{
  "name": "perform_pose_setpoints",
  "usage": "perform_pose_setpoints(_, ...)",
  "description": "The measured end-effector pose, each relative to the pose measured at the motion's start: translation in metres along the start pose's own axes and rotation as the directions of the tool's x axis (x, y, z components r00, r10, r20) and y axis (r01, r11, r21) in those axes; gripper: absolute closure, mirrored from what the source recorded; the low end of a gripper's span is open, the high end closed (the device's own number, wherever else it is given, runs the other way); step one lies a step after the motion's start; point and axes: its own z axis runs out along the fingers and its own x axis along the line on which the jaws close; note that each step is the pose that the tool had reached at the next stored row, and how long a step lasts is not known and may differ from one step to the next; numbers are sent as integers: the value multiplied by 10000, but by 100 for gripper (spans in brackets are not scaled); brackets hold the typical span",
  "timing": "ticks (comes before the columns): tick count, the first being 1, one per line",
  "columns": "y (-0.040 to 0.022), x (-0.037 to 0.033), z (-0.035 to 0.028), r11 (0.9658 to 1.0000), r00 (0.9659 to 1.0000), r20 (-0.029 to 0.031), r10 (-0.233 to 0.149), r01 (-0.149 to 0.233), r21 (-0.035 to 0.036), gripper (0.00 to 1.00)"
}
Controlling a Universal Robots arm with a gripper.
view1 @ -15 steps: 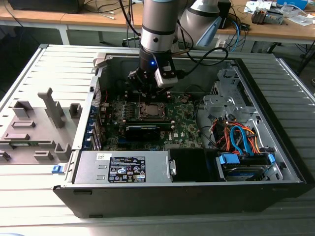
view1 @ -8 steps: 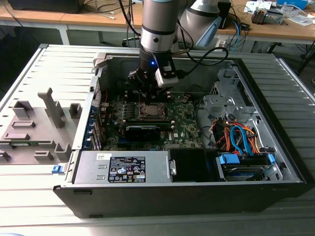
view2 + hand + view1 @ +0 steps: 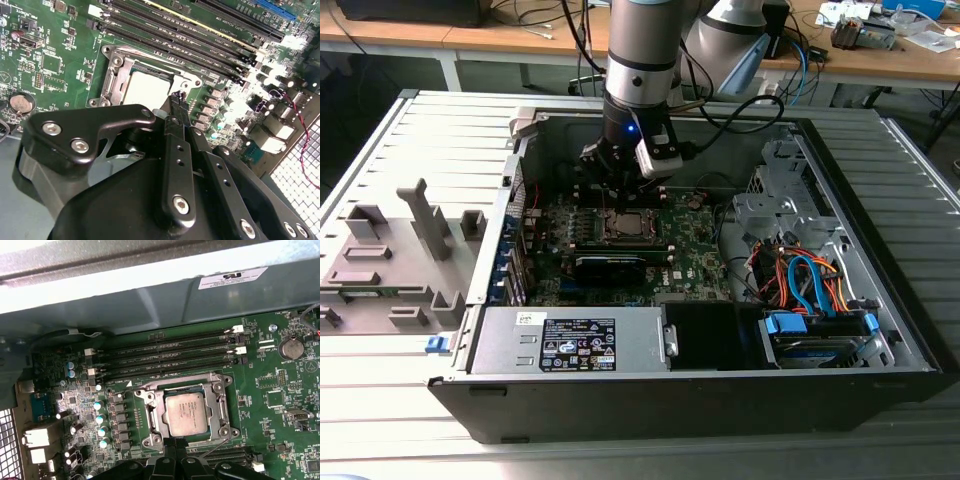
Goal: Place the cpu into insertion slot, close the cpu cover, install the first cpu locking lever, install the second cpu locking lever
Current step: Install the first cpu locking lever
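Plainly, you are looking at a job partly done. The cpu is lying flat in the insertion slot, and the cpu cover is lying closed over it, framing the chip's grey top. A thin locking lever is slanting off one socket corner and seems to be sitting unlatched, so I am judging the lever steps unfinished. The socket is sitting near the motherboard edge that runs along the case wall, with the memory slots between. The gripper is hovering at the socket's rim, its fingers drawn together; whether they are pinching the lever, I cannot tell.
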Motion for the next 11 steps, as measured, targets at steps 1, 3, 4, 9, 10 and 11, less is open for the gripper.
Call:
perform_pose_setpoints(1, 0, 0, 0, 10000, 10000, 1, -10, 10, 0, 89)
perform_pose_setpoints(3, 0, 0, 0, 10000, 10000, 3, -32, 32, 2, 89)
perform_pose_setpoints(4, 0, 0, 0, 10000, 10000, 3, -43, 43, 2, 89)
perform_pose_setpoints(9, 0, 0, 1, 9999, 9999, 8, -122, 122, 7, 89)
perform_pose_setpoints(10, 0, 0, 1, 9999, 9999, 8, -135, 135, 8, 89)
perform_pose_setpoints(11, 0, 0, 1, 9999, 9999, 9, -145, 145, 9, 89)
